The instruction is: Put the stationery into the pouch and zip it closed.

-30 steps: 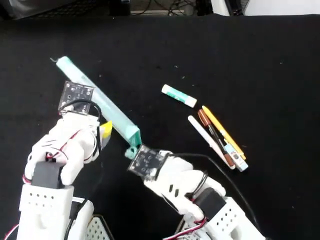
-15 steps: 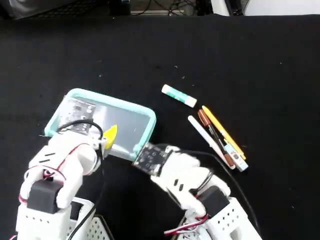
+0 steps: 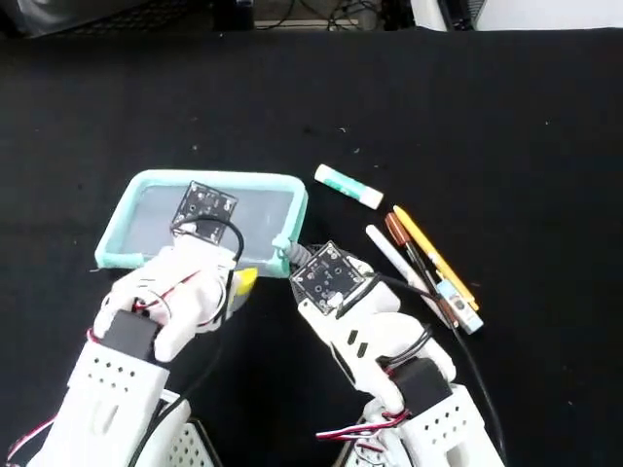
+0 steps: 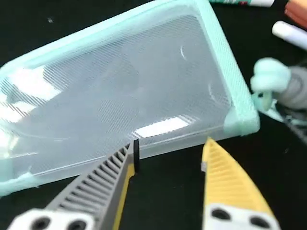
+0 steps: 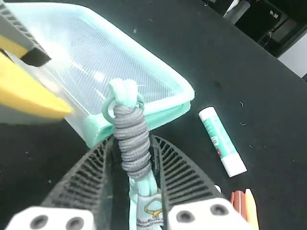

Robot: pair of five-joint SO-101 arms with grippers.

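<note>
Nearest the arm bases, on the black cloth-covered table (image 3: pixel 487 117): left gripper (image 4: pixel 168 148) with its grey and yellow fingers spread apart, grey tip right at the near long edge of the flat translucent pouch with mint-green trim (image 3: pixel 146 219), yellow finger just short of that edge. Alongside, right gripper (image 5: pixel 132 143) pinched tight on the grey braided zipper cord with a mint knot (image 5: pixel 129 129), at the pouch's near right corner. Just beyond both grippers, pouch lying flat, long side running across the table. Off to the right and apart from the pouch, bundle of white, brown and orange pens (image 3: pixel 425 265), side by side on a slant. Farthest back, near the pouch's far right corner but not touching it, white glue stick with a teal label (image 3: pixel 348 186).
</note>
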